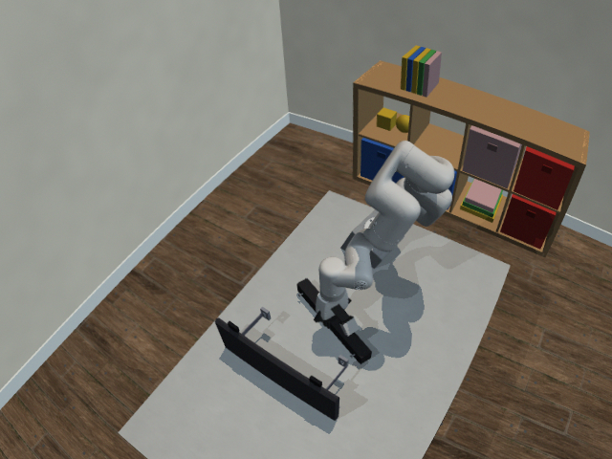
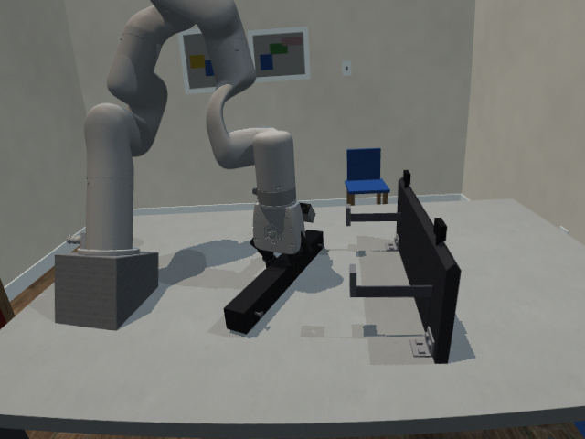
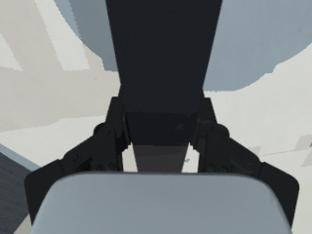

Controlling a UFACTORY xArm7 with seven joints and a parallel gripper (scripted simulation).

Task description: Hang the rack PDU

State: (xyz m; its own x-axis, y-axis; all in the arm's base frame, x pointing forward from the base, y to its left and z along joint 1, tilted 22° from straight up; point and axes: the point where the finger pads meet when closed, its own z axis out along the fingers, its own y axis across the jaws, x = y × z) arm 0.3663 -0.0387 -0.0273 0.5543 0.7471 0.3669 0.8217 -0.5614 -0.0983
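Observation:
The rack PDU (image 2: 271, 283) is a long black bar held just above the grey table; it also shows in the top view (image 1: 333, 320) and in the wrist view (image 3: 161, 73). A small button (image 2: 258, 314) sticks out of its near end. My gripper (image 2: 276, 257) points straight down over the bar's middle and is shut on it, one finger on each long side (image 3: 161, 134). The two keyhole plates (image 2: 352, 273) (image 2: 348, 216) stand on grey arms that stick out from an upright black panel (image 2: 425, 260) to the right of the PDU.
The arm's grey base block (image 2: 104, 288) stands at the left of the table. A wooden shelf (image 1: 469, 153) with bins and books is against the far wall. A blue chair (image 2: 366, 175) is behind the table.

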